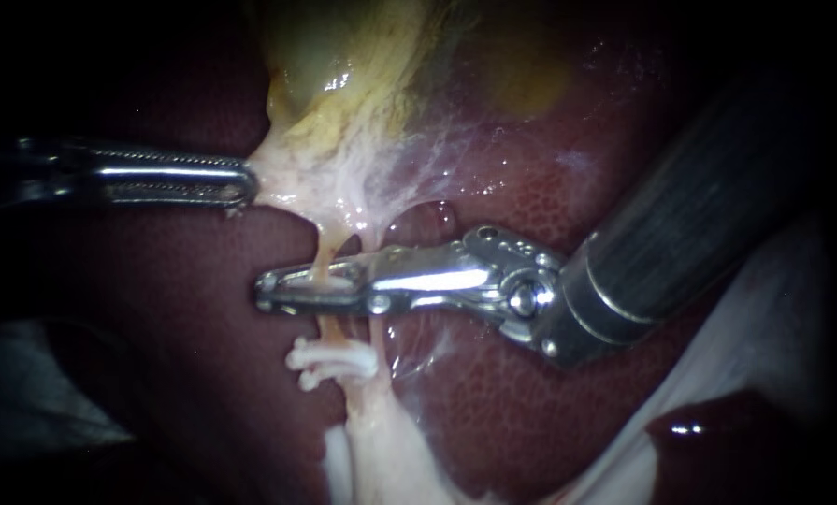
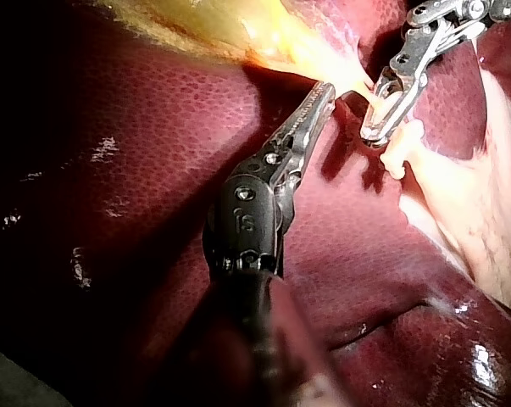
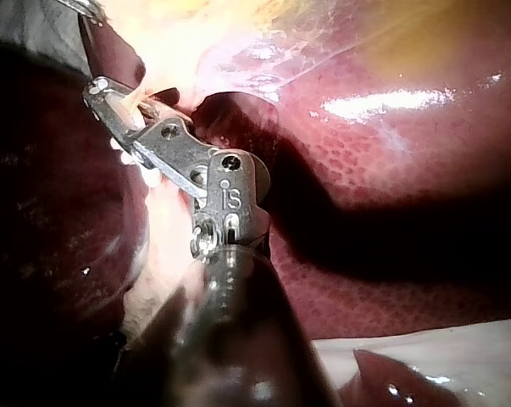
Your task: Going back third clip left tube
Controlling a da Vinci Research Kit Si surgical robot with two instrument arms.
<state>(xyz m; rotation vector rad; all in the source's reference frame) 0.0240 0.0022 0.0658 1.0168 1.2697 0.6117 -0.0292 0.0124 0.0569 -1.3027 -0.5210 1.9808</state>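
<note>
My left instrument (image 1: 245, 182) comes in from the left, its jaws shut on pale tissue at the gallbladder's (image 1: 343, 65) lower end, holding it taut; in its own wrist view (image 2: 323, 91) the jaws lie together on that yellow tissue. My right instrument (image 1: 266, 292) reaches across from the right. Its jaws stand open a little around the left tube (image 1: 323, 254), with a white clip (image 1: 332, 281) showing in the gap. Lower on the same tube sit white clips (image 1: 329, 360). The left wrist view shows these jaws (image 2: 375, 127) astride the tube, and the right wrist view (image 3: 98, 89) shows them ahead.
Dark red liver (image 1: 156, 309) lies under and around both instruments. A second pale strand (image 1: 373, 234) runs just right of the left tube. White cloth (image 1: 773, 318) lies at the lower right, beneath the right shaft (image 1: 680, 224).
</note>
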